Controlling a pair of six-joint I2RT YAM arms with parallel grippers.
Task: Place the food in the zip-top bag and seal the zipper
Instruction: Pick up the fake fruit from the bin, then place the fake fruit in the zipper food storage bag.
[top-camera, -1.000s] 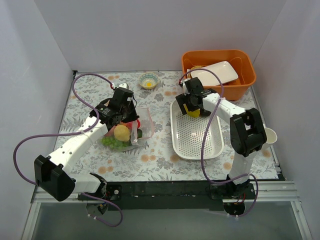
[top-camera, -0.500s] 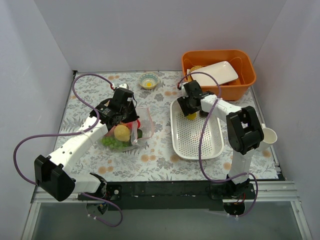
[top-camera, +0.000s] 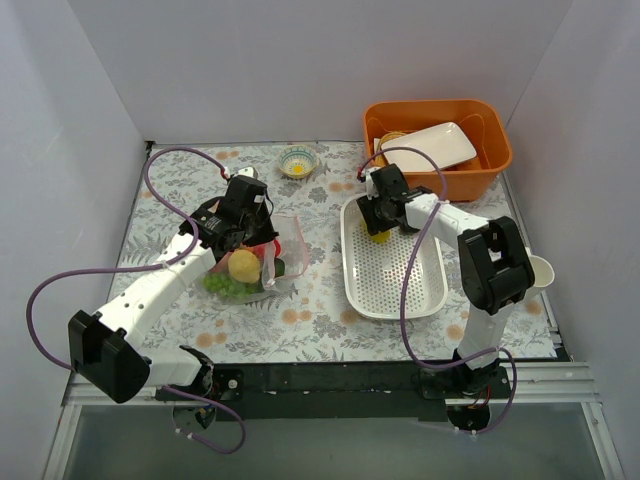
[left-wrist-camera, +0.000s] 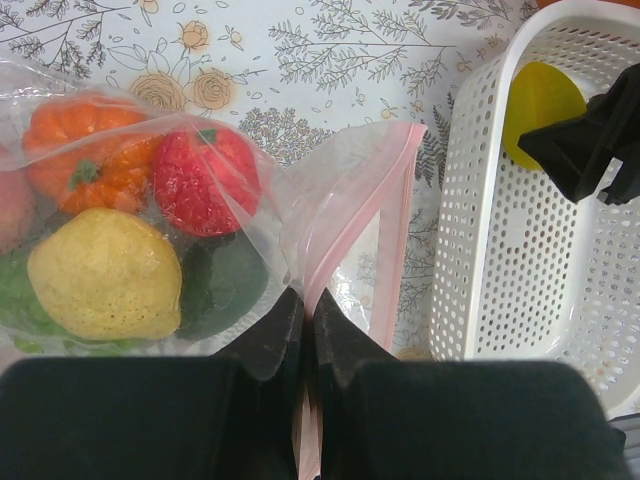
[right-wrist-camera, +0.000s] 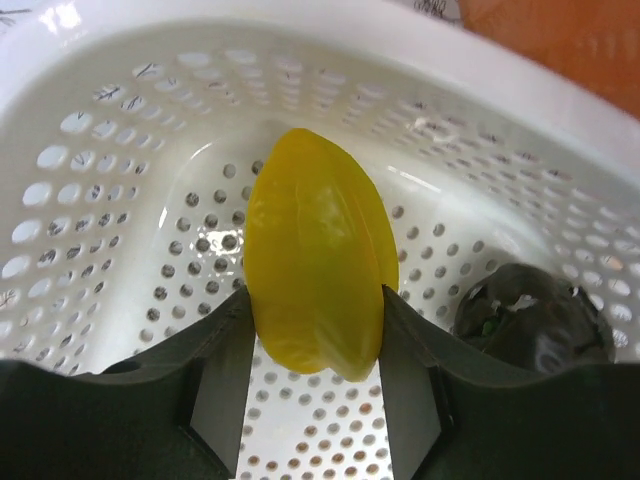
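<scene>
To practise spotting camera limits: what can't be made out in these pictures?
Left wrist: left gripper hides the near end of the zipper.
Right wrist: dark object beside the yellow fruit, too blurred to identify.
Top: white plate hides what lies under it in the orange bin.

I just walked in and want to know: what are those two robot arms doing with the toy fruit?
They are packing toy fruit into a clear zip-top bag. The left gripper is pinching the bag's mouth edge. An orange fruit, a red fruit and a bumpy yellow fruit sit inside. The right gripper is down in the white basket, its fingers closed on a smooth yellow fruit. The pink zipper looks unsealed.
</scene>
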